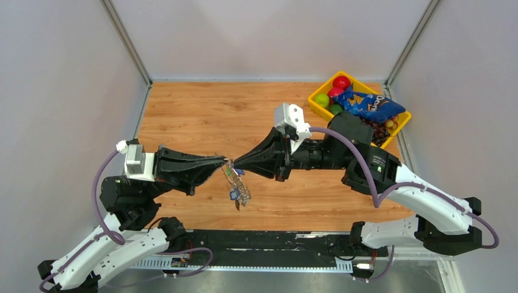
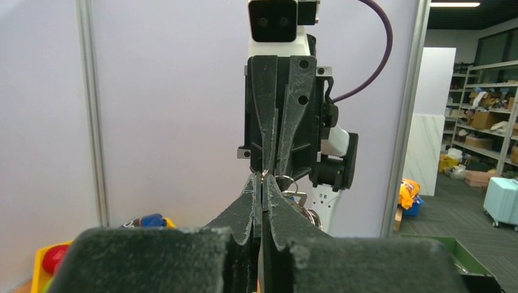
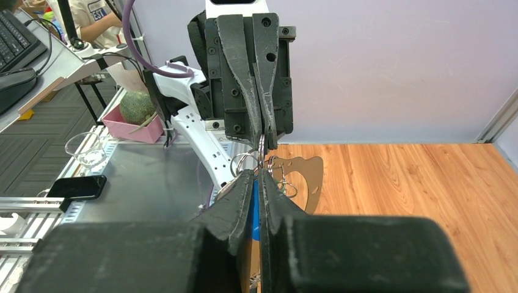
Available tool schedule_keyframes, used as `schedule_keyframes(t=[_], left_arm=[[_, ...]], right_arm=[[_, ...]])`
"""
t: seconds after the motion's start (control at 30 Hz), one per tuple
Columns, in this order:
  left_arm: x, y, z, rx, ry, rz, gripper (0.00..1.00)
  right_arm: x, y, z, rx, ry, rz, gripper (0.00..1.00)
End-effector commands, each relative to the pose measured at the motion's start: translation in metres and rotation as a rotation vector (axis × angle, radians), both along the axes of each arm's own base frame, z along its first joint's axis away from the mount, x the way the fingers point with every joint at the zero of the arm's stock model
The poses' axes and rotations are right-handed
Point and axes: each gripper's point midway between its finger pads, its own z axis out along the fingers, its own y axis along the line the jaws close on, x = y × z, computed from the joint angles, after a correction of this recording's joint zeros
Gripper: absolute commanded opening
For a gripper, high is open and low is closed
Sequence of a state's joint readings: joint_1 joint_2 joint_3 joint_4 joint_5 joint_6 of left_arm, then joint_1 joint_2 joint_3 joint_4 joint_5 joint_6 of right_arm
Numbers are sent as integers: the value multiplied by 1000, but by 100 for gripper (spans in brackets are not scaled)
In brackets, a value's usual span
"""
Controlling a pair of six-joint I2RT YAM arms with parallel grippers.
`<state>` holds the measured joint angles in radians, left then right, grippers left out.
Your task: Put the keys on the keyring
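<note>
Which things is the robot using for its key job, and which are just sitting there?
For the job:
- keyring
- keys, dangling below it
- left gripper and right gripper, both pinched shut at that bunch

Just lying about:
- yellow basket
- fruit inside it
- blue chip bag on top

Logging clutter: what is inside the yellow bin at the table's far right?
The yellow bin holds red fruit, green fruit, a blue snack bag and dark grapes. Whatever lies under the bag is covered.
</note>
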<state>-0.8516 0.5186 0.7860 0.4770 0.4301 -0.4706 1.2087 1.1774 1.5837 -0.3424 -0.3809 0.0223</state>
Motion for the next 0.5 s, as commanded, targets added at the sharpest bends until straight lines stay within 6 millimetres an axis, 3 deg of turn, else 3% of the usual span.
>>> schedule_keyframes(t=[0.0, 0.47], left_arm=[[-7, 12, 19, -81, -39, 5, 0], [-4, 12, 19, -87, -35, 15, 0]], right_arm=[[-6, 9, -2, 11, 15, 44, 8], [-2, 18, -28, -42, 30, 44, 9]])
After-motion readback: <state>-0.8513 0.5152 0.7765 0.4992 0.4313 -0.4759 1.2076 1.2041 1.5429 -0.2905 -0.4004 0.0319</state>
